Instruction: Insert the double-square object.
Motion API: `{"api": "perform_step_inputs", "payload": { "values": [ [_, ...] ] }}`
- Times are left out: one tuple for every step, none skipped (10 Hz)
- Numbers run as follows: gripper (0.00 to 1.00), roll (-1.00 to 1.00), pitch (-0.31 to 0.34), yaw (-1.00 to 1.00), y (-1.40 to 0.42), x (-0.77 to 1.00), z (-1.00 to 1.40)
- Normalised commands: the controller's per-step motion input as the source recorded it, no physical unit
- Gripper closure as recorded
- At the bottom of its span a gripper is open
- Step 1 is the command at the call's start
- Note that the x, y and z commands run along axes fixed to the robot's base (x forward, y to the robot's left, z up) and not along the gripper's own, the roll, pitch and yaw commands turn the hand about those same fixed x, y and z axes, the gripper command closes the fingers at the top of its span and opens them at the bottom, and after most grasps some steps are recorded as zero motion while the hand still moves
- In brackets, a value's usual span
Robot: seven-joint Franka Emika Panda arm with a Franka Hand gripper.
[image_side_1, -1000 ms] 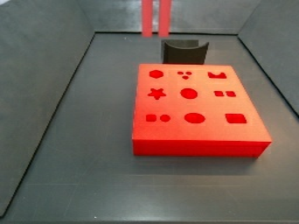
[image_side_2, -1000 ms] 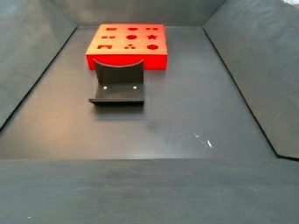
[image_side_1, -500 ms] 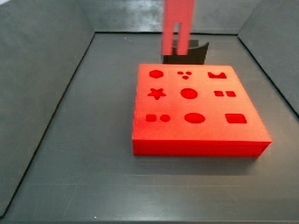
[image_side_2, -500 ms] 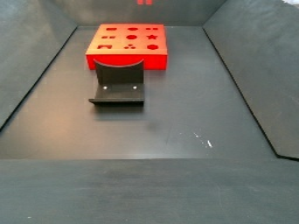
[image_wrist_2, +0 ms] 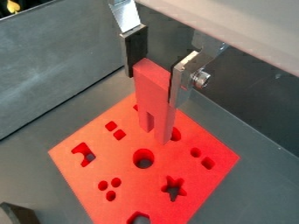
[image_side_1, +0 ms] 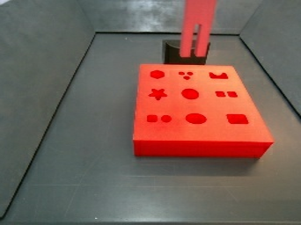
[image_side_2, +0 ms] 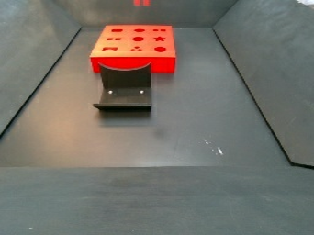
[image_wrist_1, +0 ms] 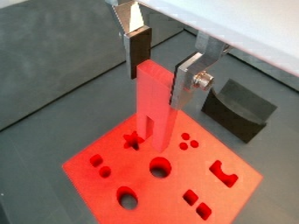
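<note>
My gripper [image_wrist_1: 159, 80] is shut on the double-square object [image_wrist_1: 152, 109], a slim red peg of two joined bars that hangs straight down between the pads; it also shows in a wrist view [image_wrist_2: 155, 101]. In a side view the peg [image_side_1: 195, 31] hangs above the far edge of the flat red block [image_side_1: 200, 110], in front of the dark curved holder [image_side_1: 186, 51]. The peg's lower end is clear of the block [image_wrist_1: 163, 171]. The gripper itself is above the top edge of both side views.
The red block [image_side_2: 135, 48] has several shaped cutouts and lies on the dark floor inside grey walls. The dark holder [image_side_2: 124, 89] stands on the floor right beside the block, and also shows in a wrist view [image_wrist_1: 239, 109].
The peg has moved to the right in the side view, from left of the holder to above the middle of the block's far edge. The block and holder have not moved.
</note>
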Motion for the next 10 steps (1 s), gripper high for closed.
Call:
{"api": "perform_step_inputs", "payload": {
  "values": [
    [1.00, 0.10, -0.006, 0.00, -0.09, 1.00, -0.25],
    [1.00, 0.09, -0.019, 0.00, -0.07, 1.00, -0.19],
    [1.00, 0.10, 0.000, 0.00, -0.13, 1.00, -0.11],
    [1.00, 0.12, 0.000, 0.00, -0.16, 1.00, -0.04],
    [1.00, 0.11, 0.000, 0.00, -0.13, 1.00, -0.02],
    [1.00, 0.08, 0.000, 0.00, -0.06, 1.00, -0.03],
    [1.00, 0.09, 0.000, 0.00, 0.00, 1.00, -0.10],
    [1.00, 0.19, 0.011, -0.02, 0.13, 1.00, -0.31],
    [1.00, 0.16, 0.074, -0.09, 0.21, 1.00, -0.46],
    [1.00, 0.08, 0.154, -0.16, 0.30, 0.94, -0.63]
  ]
}}
